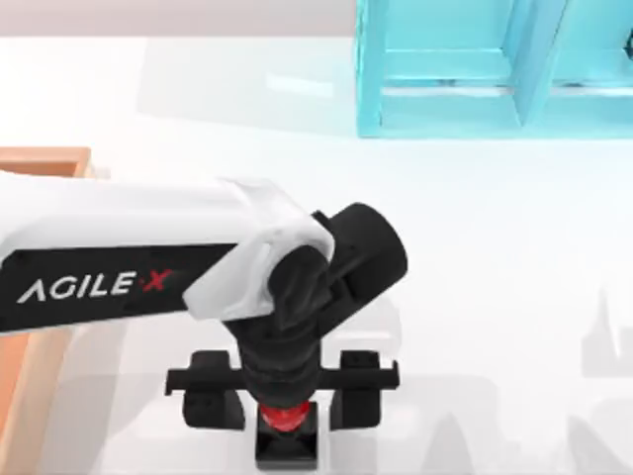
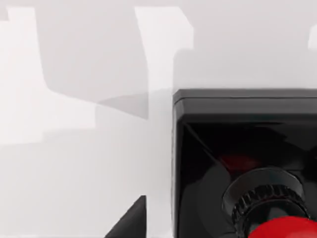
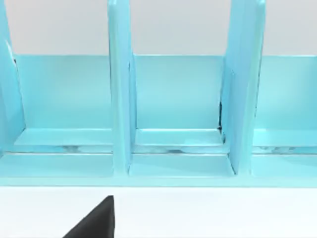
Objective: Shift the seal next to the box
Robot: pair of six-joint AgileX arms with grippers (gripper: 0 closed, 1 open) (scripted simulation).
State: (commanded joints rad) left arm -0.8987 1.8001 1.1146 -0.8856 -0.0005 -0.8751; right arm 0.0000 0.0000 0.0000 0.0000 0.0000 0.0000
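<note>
From above, the left gripper (image 1: 287, 401) points straight down over the seal (image 1: 286, 424) at the table's (image 1: 495, 297) near edge, fingers spread on either side; the box (image 1: 45, 163) lies at the far left. The left wrist view shows the seal's (image 2: 247, 163) black base and red knob close up. The right wrist view faces the cyan shelf unit (image 3: 158, 129); whether the right gripper is apart or together, I cannot tell.

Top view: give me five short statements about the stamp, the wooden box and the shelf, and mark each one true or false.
1. The stamp has a red knob on a black base. True.
2. The stamp lies inside the wooden box. False: it stands on the table, to the box's right.
3. The left tool is right over the stamp. True.
4. The shelf is orange. False: it is cyan.
5. The shelf stands at the table's far side. True.
</note>
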